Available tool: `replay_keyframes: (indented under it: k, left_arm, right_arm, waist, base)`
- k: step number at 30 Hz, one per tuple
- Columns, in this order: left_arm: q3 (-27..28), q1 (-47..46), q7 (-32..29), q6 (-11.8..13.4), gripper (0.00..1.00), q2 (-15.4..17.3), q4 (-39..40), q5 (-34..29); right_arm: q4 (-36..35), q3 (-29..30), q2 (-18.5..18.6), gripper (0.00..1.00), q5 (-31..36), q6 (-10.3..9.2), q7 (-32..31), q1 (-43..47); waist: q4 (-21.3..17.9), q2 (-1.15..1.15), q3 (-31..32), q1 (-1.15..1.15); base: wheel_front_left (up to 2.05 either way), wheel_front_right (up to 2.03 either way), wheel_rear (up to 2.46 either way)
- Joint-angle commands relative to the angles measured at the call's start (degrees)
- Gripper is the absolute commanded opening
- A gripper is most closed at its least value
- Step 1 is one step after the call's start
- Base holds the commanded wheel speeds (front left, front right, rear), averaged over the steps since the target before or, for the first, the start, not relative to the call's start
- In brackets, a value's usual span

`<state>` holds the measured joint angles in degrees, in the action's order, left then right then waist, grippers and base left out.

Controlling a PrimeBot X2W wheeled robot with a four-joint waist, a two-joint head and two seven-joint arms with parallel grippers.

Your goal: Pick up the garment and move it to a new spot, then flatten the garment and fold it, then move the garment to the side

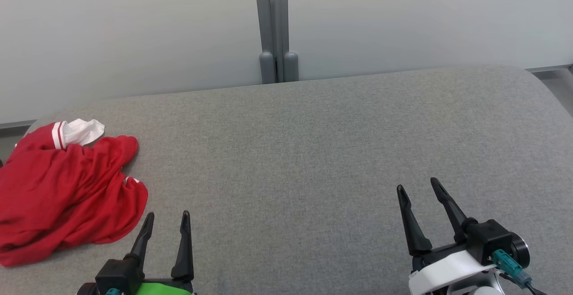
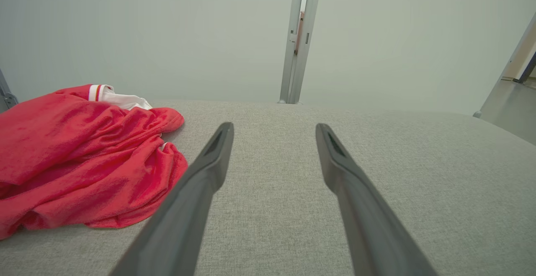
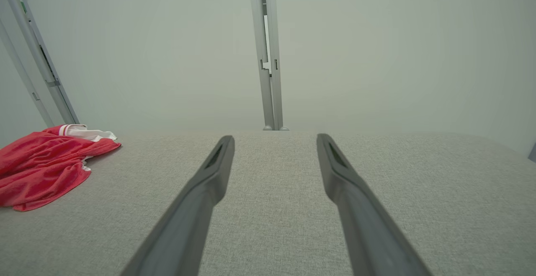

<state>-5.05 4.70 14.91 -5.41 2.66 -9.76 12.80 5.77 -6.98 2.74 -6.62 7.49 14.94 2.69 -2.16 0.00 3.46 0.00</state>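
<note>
The red garment (image 1: 62,187) lies crumpled at the far left of the grey desk (image 1: 313,151), with a white, red-striped cuff or collar showing at its back edge. It is bunched too tightly to say which part that is, and its left side runs off the head view. Nothing is holding it.

The left pincer (image 1: 168,214) hovers low over the desk just beside the garment's near right edge, its fingers apart and empty. The right pincer (image 1: 417,184) is well apart from the cloth on the right side of the desk, its fingers also spread with nothing between them. Both point towards the back wall and the grey post (image 1: 275,26).

The first step, picking up the garment, looks not yet begun. The wide bare middle of the desk would suit as the new spot.

The next move probably falls to the left arm. It would need to swing left over the heap, come down on a raised fold and pinch enough layers to lift the whole piece. The cloth is soft and loose, so a shallow grip could slip or drag only one layer.
</note>
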Motion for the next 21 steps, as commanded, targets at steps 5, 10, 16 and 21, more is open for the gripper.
replay_keyframes:
  k: [5, 10, 16, 21]
  left_arm:
    - [0.12, 0.43, 0.32, -0.26, 1.00, 0.39, -0.32, -0.11]
    - [0.20, 0.46, 0.31, -0.42, 1.00, 0.39, -0.68, 0.47]
    - [0.40, 0.56, 0.26, -0.55, 1.00, 0.39, -0.74, 0.61]
    - [0.54, 0.59, 0.26, -0.53, 1.00, 0.39, -0.76, 0.60]
  right_arm:
    - [0.21, 0.15, 0.25, 1.00, 0.17, 0.00, 0.30, 0.54]
    - [0.59, 0.39, 0.25, 1.00, -0.16, 0.00, 0.30, 0.55]
    - [0.82, 0.45, 0.24, 1.00, -0.40, 0.00, 0.30, 0.66]
    - [0.88, 0.54, 0.24, 1.00, -0.38, 0.00, 0.30, 0.57]
  waist:
    - [0.03, 0.00, 0.03, 0.00]
    - [0.02, 0.00, 0.17, 0.00]
    - [-0.02, 0.00, 0.34, 0.00]
    - [-0.08, 0.00, 0.30, 0.00]
  base:
    - [0.00, 0.00, 0.00]
    - [0.00, 0.00, 0.00]
    - [0.00, 0.00, 0.00]
    - [0.00, 0.00, 0.00]
